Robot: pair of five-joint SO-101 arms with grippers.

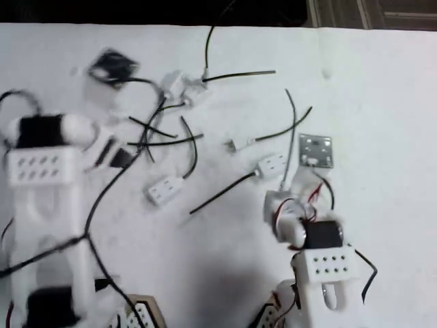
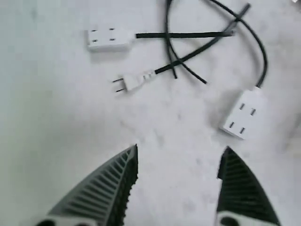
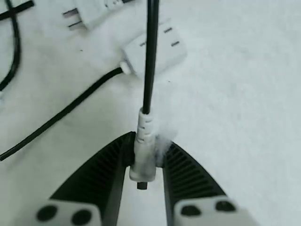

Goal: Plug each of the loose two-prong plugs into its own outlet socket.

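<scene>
**Progress.** Plugs appear seated in the two sockets at the far middle of the table. Part of the plugging-in is judged outstanding.

**Right side.** The right gripper point(image 3: 147, 148) is clenched on the white body of the held plug point(image 3: 143, 157). Its black cord runs away across the near socket point(image 3: 157, 49), which lies just beyond it on the table point(image 1: 389, 102). Plug and socket are apart. The cord end of the held plug faces the socket, so the prongs appear to point back toward the wrist. On that reading, the plug needs turning before it can go in. A second plug point(image 3: 87, 12) lies loose past the near socket with its prongs bare. In the high view this second plug point(image 1: 239, 144) sits near the near socket point(image 1: 273, 164) without touching it.

**Left side.** The left gripper point(image 2: 180, 157) is released, jaws wide, holding nothing, above bare table. Ahead of it a third plug point(image 2: 129, 84) lies between the far socket point(image 2: 109, 38) and the double socket point(image 2: 243, 115), touching neither. The slots of both sockets are empty.

**Markings.** No writing or label can be read on plugs, sockets or cords; all are plain white with black cords. A metal plate point(image 1: 315, 151) beside the right arm carries marks too small to make out.
</scene>
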